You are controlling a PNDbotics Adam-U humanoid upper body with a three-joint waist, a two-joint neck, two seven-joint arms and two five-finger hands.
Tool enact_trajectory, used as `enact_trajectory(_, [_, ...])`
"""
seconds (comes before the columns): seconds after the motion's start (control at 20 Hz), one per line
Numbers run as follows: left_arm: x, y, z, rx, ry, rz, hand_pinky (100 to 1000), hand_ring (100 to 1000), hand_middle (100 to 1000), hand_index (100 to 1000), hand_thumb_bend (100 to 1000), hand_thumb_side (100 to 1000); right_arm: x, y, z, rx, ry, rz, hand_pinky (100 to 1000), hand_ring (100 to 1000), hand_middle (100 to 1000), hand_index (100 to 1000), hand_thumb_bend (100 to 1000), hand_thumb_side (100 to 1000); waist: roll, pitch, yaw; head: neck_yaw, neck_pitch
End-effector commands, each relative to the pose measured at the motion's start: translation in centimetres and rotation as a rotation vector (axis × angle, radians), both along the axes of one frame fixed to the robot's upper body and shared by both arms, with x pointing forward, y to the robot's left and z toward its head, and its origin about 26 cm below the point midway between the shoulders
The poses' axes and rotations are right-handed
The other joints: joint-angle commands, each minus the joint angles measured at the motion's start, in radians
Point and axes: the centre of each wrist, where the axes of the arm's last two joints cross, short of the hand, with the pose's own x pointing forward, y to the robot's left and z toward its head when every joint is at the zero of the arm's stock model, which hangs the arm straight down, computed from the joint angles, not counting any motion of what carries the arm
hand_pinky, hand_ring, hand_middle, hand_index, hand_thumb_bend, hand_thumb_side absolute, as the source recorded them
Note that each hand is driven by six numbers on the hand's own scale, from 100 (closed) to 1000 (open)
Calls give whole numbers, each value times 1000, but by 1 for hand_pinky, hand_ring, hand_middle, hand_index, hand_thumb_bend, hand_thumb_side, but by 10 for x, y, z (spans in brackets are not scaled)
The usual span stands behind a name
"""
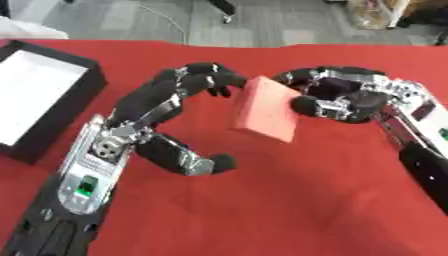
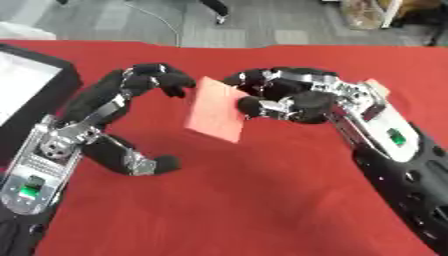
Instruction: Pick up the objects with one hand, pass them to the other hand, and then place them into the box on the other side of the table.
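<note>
A flat pink block (image 1: 265, 109), paler than the red cloth beneath it, is hanging in the air over the middle of the counter (image 1: 289, 200), tilted so that one broad face is turning toward the camera and its lower corner is pointing down. It is not touching the red surface.

The right hand (image 2: 297, 102) is gripping the block from the right side: its fingers (image 2: 249, 80) are curling over the upper right edge while the thumb is pressing against the face lower down, so the block is pinched between them. The right arm is running off toward the lower right corner of the view.

The left hand (image 1: 149, 107) is reaching in from the left. Its fingers (image 1: 214, 77) are bending over at the tips and arriving at the block's upper left corner; whether they are actually touching it cannot be told. The thumb (image 1: 206, 164) is sticking out well below, apart from the block, so this hand is standing open around empty space and is not closing on anything.

A black box (image 1: 61, 107) with a white inside is sitting at the left edge of the counter, well apart from the block and both hands. Beyond the counter's far edge, grey floor (image 1: 131, 22) is showing.
</note>
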Motion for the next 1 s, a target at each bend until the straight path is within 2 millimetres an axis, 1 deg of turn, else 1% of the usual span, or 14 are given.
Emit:
enact_trajectory(0.05, [1, -5, 5, -26, -8, 60, 605, 637, 736, 886, 519, 627, -3, 1, 8, -21, -13, 41, 647, 755, 478, 414, 100, 369, -17, 0, -4, -7, -9])
enact_trajectory(0.3, [2, -7, 1, -62, 7, 133, 598, 632, 733, 881, 524, 624, -5, 4, 6, -79, -19, 147, 650, 759, 478, 412, 100, 363, -24, -1, -7, -8, -16])
enact_trajectory(0.4, [1, -9, 0, -74, 7, 136, 599, 632, 734, 881, 522, 620, -5, 4, 6, -97, -34, 181, 651, 759, 478, 411, 100, 362, -25, -1, -8, -10, -17])
enact_trajectory(0.7, [0, -15, -5, -60, 8, 70, 601, 633, 739, 882, 525, 622, -6, 8, 3, -106, -48, 213, 653, 759, 475, 408, 100, 365, -32, 3, -5, -18, -17])
enact_trajectory(1.0, [-1, -23, -8, -64, -2, -79, 610, 626, 725, 869, 524, 608, -4, 7, 1, -91, -33, 221, 654, 759, 472, 408, 100, 373, -35, 5, -2, -27, -11])
